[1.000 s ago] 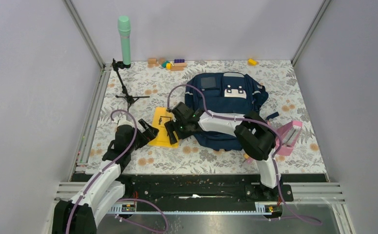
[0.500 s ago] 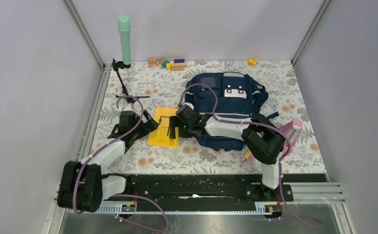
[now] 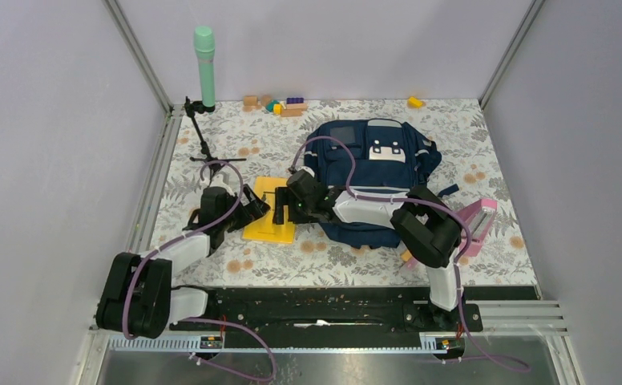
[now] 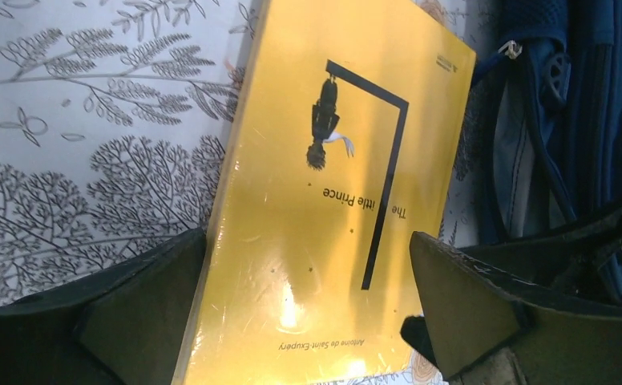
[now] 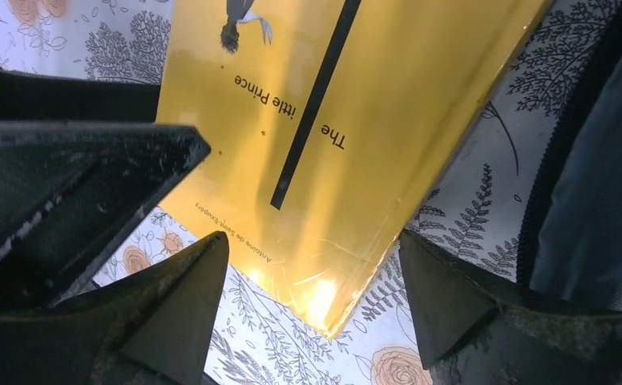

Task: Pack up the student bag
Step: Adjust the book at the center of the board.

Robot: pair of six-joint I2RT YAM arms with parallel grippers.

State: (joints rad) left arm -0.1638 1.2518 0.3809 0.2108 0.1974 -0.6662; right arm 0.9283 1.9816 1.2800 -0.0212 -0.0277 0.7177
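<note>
The top view looks down from above and behind the arm bases (image 3: 444,303), taking in the whole table (image 3: 484,136). Both wrist views hang close over the book (image 4: 308,200) — bag (image 4: 580,120) at their right edge — shown left of centre from above.

The left arm (image 3: 181,249) has unfolded from its hunched pose a second ago. Its elbow has dropped low toward the near-left corner of the surface (image 3: 356,257). The left end effector (image 3: 253,210) has moved forward and right to the left edge of the yellow book (image 3: 264,228), jaws spread wide. The right end effector (image 3: 280,208) has edged slightly farther away over the book's right side.
</note>
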